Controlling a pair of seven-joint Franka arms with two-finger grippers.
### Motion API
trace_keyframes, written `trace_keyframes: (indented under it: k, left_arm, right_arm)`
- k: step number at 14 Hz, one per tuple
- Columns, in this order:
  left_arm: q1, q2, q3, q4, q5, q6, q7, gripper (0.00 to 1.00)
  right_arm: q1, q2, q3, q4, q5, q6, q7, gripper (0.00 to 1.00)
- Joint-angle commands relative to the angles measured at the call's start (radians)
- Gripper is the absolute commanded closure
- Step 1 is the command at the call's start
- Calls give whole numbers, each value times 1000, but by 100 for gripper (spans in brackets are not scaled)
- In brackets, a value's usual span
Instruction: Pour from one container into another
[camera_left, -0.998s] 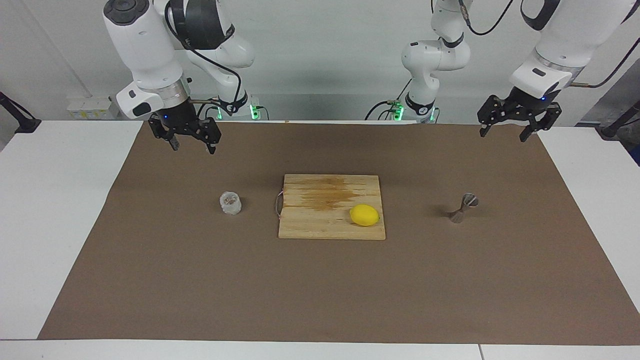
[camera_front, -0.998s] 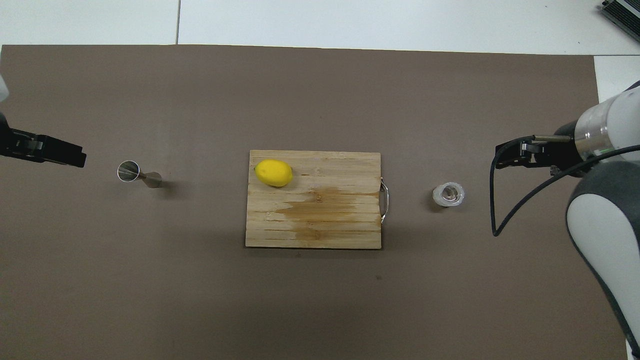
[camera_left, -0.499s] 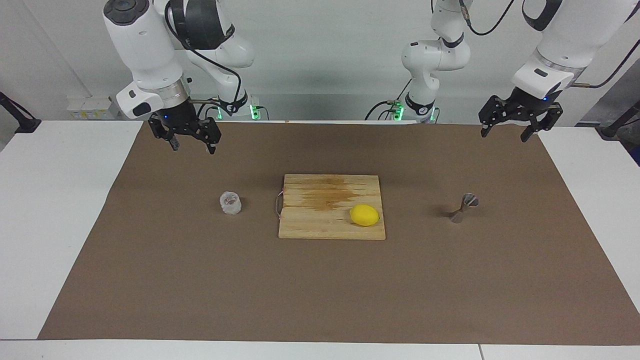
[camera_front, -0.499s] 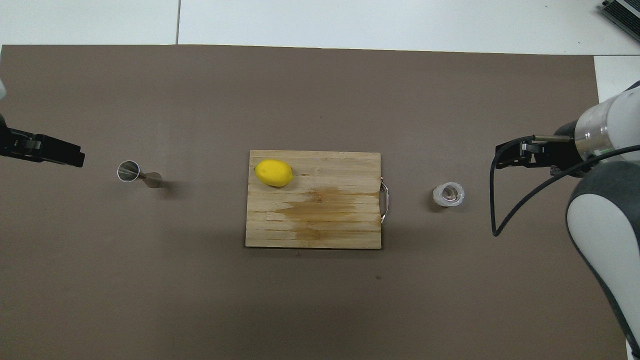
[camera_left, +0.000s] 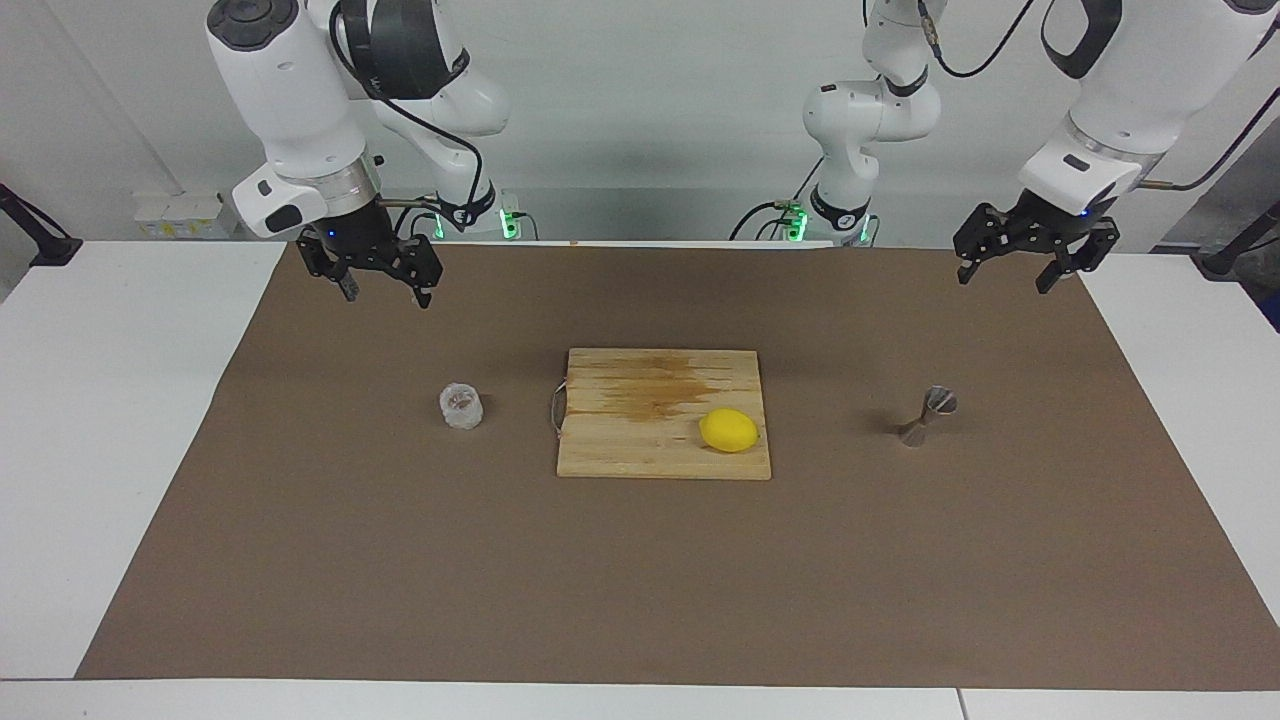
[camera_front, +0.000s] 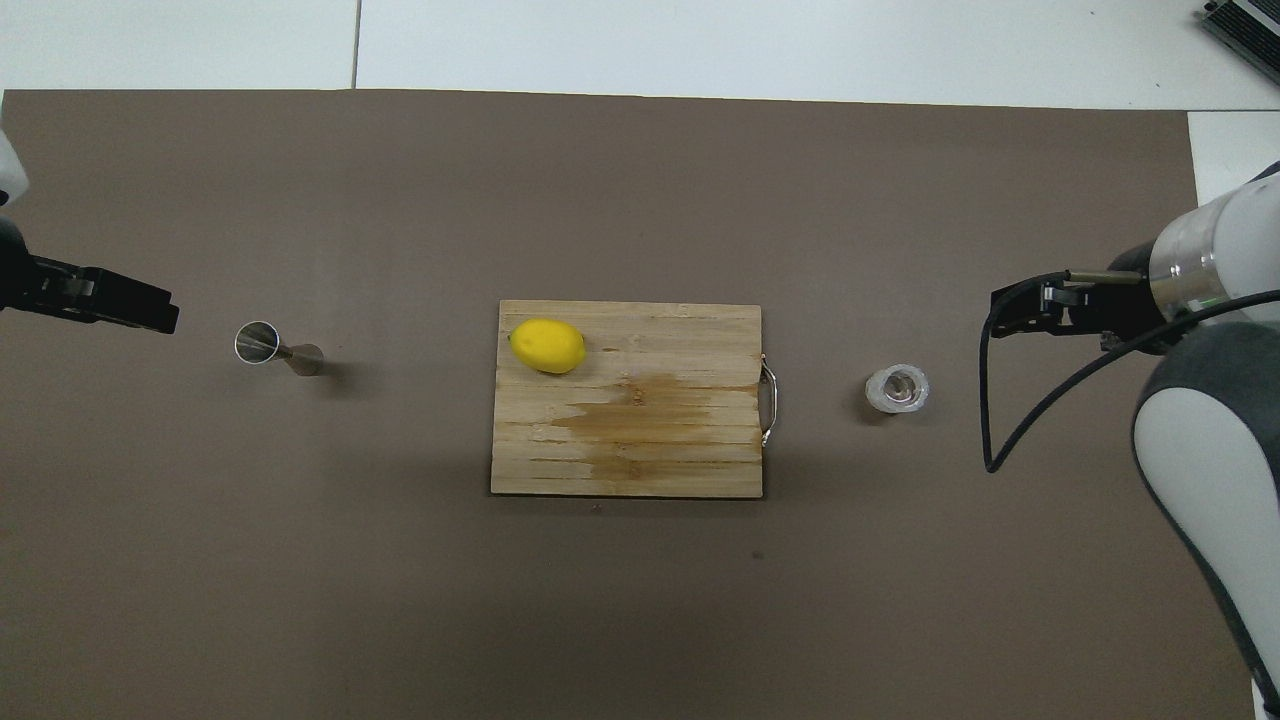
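A small clear glass cup (camera_left: 461, 405) (camera_front: 897, 389) with something brownish inside stands on the brown mat toward the right arm's end of the table. The silvery hourglass jigger (camera_left: 927, 414) (camera_front: 277, 347) stands upright toward the left arm's end. My right gripper (camera_left: 384, 288) (camera_front: 1010, 313) hangs open in the air over the mat near the robots' edge, apart from the cup and holding nothing. My left gripper (camera_left: 1003, 275) (camera_front: 150, 312) hangs open over the mat's end, apart from the jigger, also holding nothing.
A wooden cutting board (camera_left: 640, 445) (camera_front: 640, 440) with a wet stain and a small metal handle lies between the cup and the jigger. A yellow lemon (camera_left: 728, 430) (camera_front: 547, 345) rests on it. The brown mat (camera_left: 640, 580) covers most of the white table.
The left gripper has shifted slightly toward the middle of the table. The right arm, cup and jigger have not moved.
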Motion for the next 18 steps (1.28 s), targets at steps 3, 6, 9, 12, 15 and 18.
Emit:
trace_keyframes:
  k: [3, 6, 9, 12, 15, 18]
  left_arm:
    - [161, 100, 1, 7, -193, 7, -175, 0]
    - [260, 166, 1, -8, -270, -3, -230, 0]
    - [339, 245, 0, -32, -394, -25, -336, 0]
    - [396, 324, 0, -45, -496, -59, -443, 0]
    - [406, 371, 0, -57, -516, -54, -575, 0]
    - [451, 448, -2, -63, -625, -56, -676, 0]
  right_arm:
    - [-11, -16, 8, -16, 2, 4, 13, 0]
    - [-11, -16, 8, -16, 2, 4, 13, 0]
    - [-11, -16, 8, -16, 2, 4, 13, 0]
    - [-11, -16, 8, -16, 2, 4, 13, 0]
    - [-11, -18, 8, -16, 2, 4, 13, 0]
    - [-11, -16, 8, -16, 2, 4, 13, 0]
